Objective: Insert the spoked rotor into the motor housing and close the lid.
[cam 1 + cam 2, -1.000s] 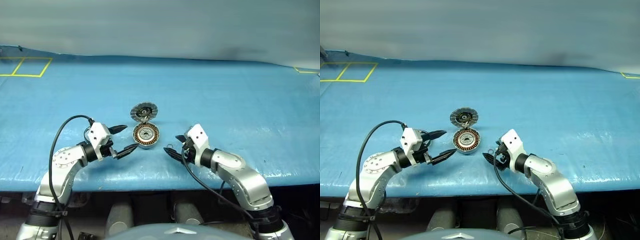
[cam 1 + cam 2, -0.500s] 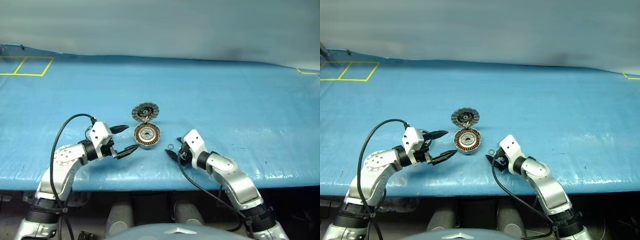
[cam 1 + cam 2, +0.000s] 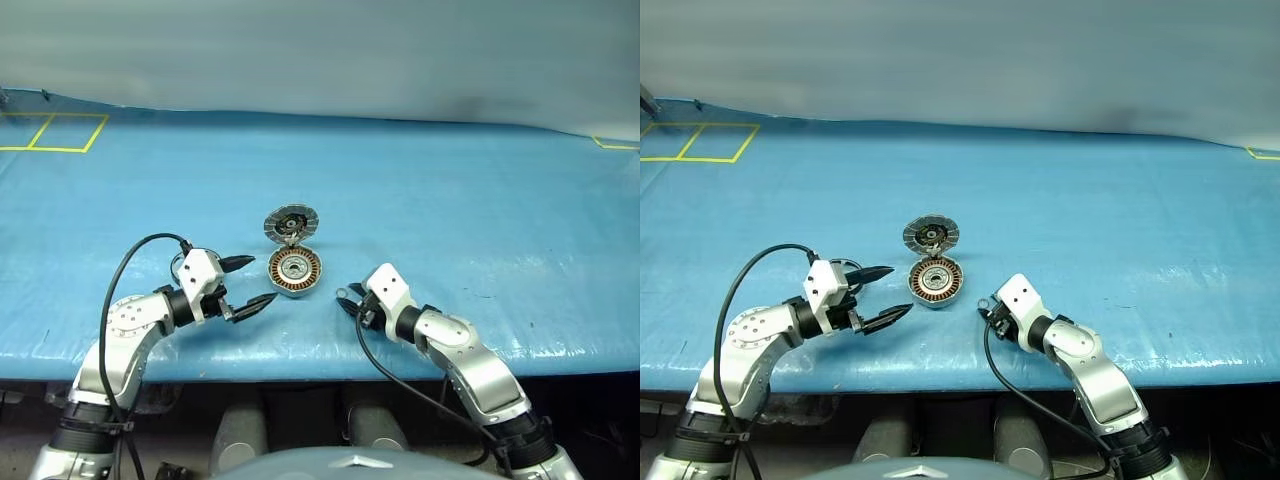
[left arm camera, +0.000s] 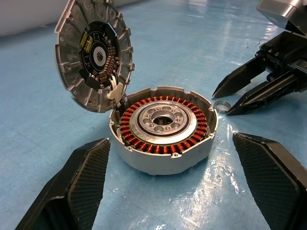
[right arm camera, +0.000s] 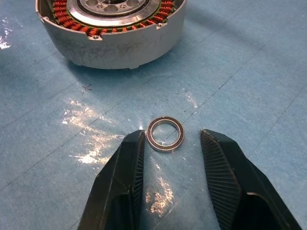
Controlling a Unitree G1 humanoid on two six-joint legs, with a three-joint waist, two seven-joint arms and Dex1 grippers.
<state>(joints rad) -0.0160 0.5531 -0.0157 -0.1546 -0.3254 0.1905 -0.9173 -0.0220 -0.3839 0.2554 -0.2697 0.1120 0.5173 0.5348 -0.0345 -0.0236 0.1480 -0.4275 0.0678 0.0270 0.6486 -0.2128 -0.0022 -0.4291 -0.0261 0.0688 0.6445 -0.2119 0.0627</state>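
Two right gripper (image 5: 169, 143) fingers narrowly straddle the small ring (image 5: 165, 134) at frame centre, not yet gripping; left gripper (image 4: 177, 172) fingers gape wide short of the motor housing (image 4: 163, 132).

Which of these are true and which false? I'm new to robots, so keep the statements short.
1. The lid stands open above the housing. True.
2. The small ring already sits inside the housing. False: it lies on the blue table beside the housing.
3. The right gripper has a finger on either side of the ring. True; the fingers are not yet shut on it.
4. The left gripper holds the lid. False: it is open and holds nothing, with the housing ahead of it.
5. The housing shows a copper-coloured winding ring. True.
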